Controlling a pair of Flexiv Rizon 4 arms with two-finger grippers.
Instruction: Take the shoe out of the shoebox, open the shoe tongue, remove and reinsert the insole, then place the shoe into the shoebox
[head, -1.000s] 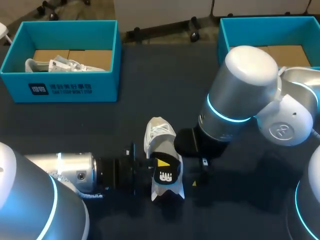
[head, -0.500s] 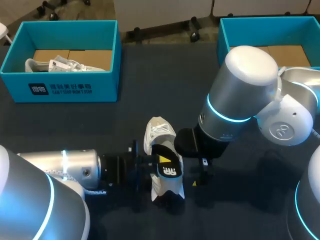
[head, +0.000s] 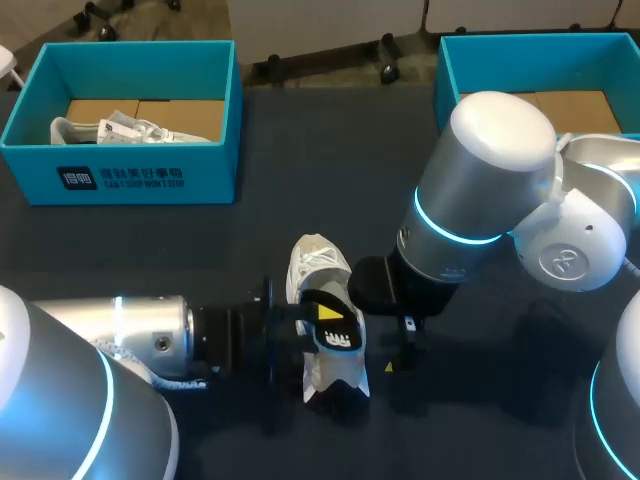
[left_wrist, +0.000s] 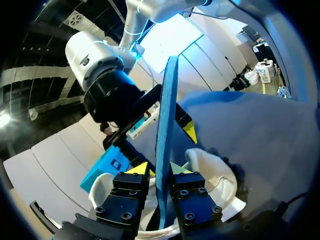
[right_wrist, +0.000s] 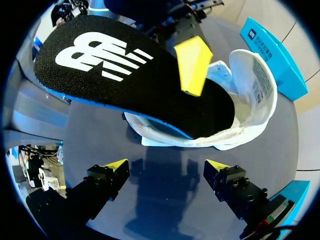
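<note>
Toward the table's (head: 300, 150) near edge, white shoe (head: 313, 262), left fingers (left_wrist: 138, 169) pinching the black insole (head: 336, 336) just above it, right fingers (right_wrist: 115, 165) spread apart beside the shoe.

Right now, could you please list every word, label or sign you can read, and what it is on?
On the insole: white logo mark, no readable words.
On the left shoebox front: white sign and print lines, too blurred to read.
On the shoe tongue label: print too small to read.
</note>
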